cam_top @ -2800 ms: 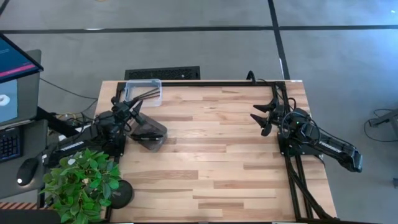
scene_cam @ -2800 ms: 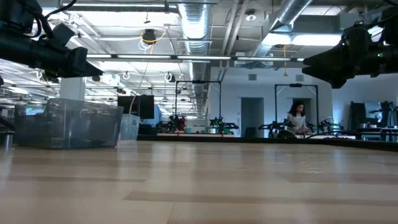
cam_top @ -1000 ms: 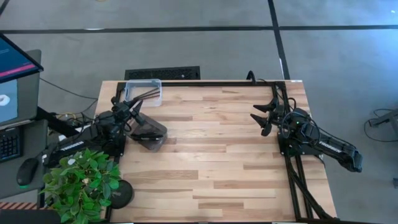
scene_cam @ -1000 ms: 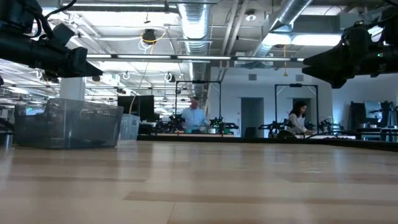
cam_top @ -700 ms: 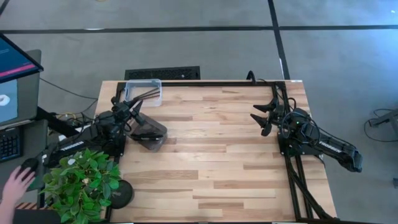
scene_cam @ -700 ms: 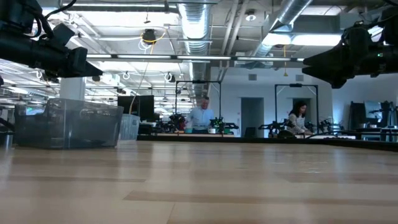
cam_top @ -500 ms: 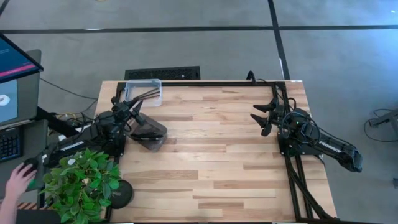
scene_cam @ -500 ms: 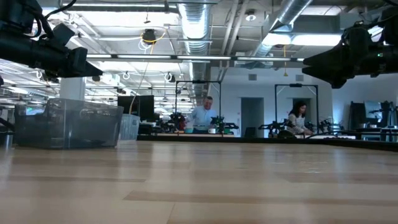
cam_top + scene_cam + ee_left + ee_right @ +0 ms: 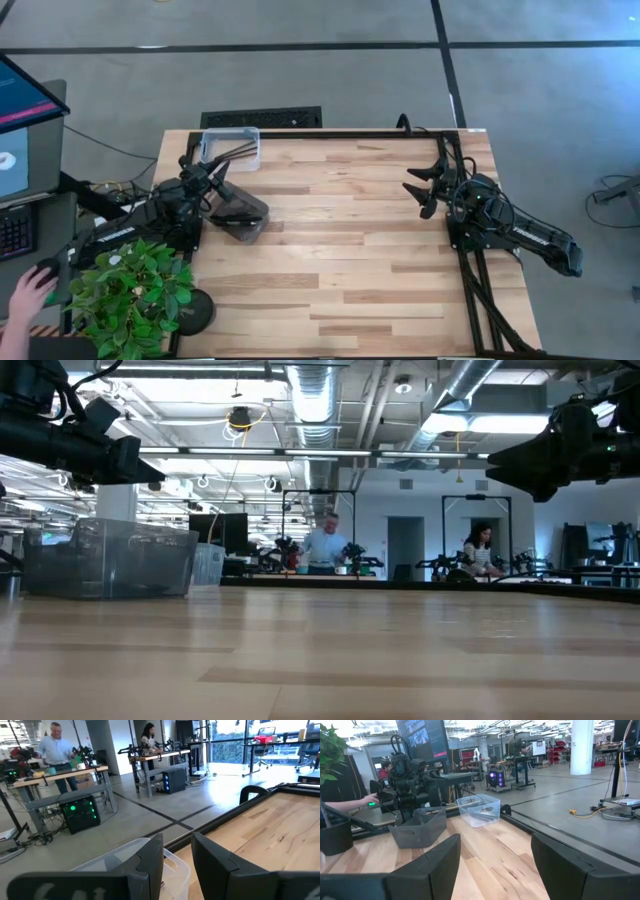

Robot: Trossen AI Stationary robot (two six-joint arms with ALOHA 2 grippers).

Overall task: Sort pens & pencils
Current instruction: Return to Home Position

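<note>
Two empty grippers: left gripper (image 9: 177, 840) slightly parted, right gripper (image 9: 417, 192) wide; the pencils (image 9: 235, 150) look light, stiff, slick, so you pinch mid-shaft.

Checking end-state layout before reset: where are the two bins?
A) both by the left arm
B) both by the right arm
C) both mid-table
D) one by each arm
A: the high view shows the clear bin and the dark bin both next to the left pincer, while the right pincer sits at the opposite edge, apart from them.
</note>
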